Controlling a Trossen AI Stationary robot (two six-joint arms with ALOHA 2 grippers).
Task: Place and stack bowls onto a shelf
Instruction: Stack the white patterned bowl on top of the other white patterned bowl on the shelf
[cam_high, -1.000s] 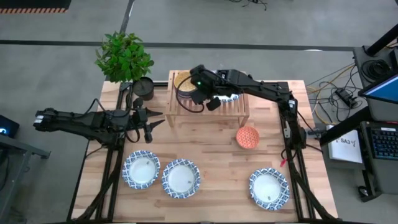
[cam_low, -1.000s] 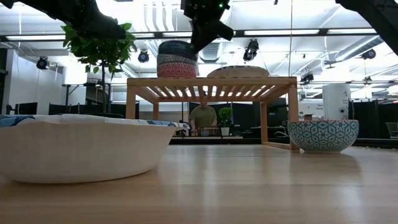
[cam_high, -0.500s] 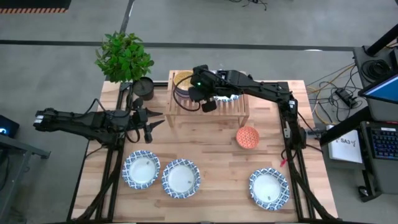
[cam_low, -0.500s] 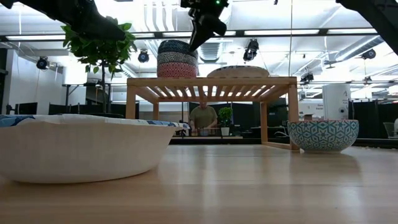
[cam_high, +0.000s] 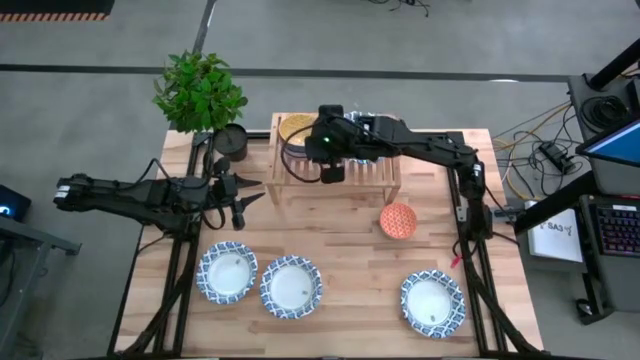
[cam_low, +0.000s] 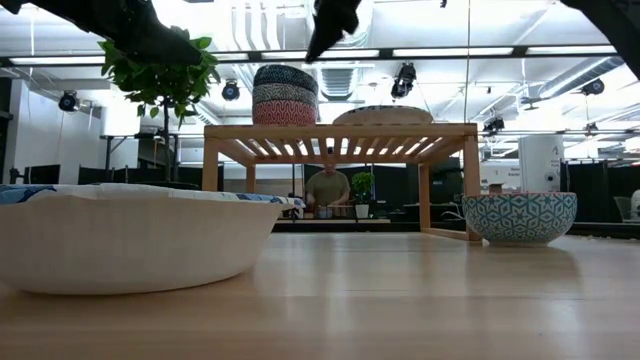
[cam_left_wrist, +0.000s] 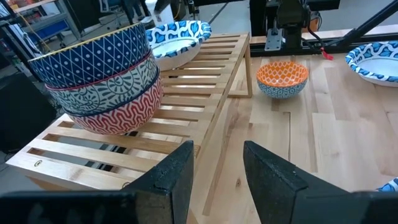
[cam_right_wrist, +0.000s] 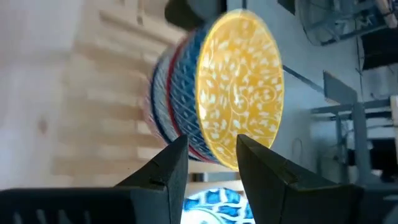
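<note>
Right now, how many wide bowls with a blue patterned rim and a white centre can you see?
4. Three stand on the wooden table: left bowl, middle bowl, right bowl. The fourth bowl is on the light-wood slatted shelf. No more show.

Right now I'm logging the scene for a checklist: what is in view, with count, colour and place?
Small bowl stack: three, yellow-inside on top, on the shelf's plant end.
Wide bowl on shelf: one, blue rim, other end.
Shelf: one, light wood, table's far side.
Orange bowl: one, on the table beside the shelf.
Wide bowls on table: three, blue rim, near edge.
Plant: one, green, dark pot, far corner.
Person: one, beyond the table.
Left claw: open, waiting beside the shelf.
Right claw: open, above the shelf.
</note>
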